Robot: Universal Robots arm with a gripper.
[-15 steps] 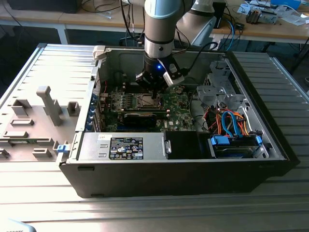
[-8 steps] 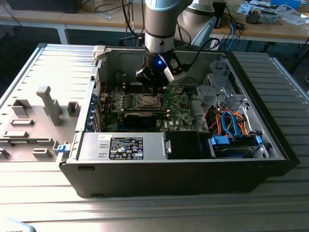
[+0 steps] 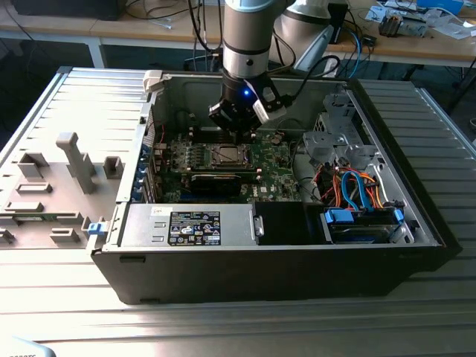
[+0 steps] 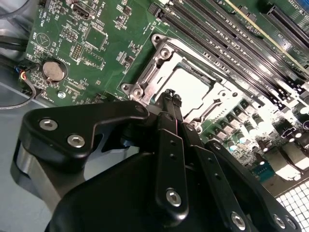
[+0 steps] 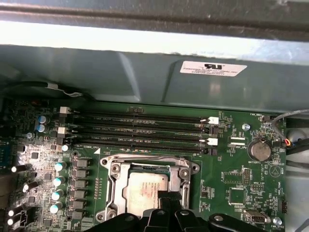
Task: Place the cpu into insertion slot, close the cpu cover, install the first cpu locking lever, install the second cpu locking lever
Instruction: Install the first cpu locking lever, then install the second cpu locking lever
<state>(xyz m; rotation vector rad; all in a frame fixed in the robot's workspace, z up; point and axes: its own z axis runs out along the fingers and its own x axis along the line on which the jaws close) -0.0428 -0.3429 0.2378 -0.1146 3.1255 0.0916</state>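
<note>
Inside the open computer case (image 3: 134, 245), the gripper (image 4: 170, 98) hovers with fingers pinched narrow, empty, over the cpu (image 4: 189, 86), which sits in the insertion slot (image 5: 147, 187) with the cpu cover (image 4: 159, 63) down. Lever work here wants slow, square pressure. The coin battery (image 5: 259, 150) lies at two o'clock from the socket in the first wrist view.

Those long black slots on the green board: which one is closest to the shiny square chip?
The last slot in the row, right beside the chip's metal frame. The other three lie further off, toward the case wall.
</note>
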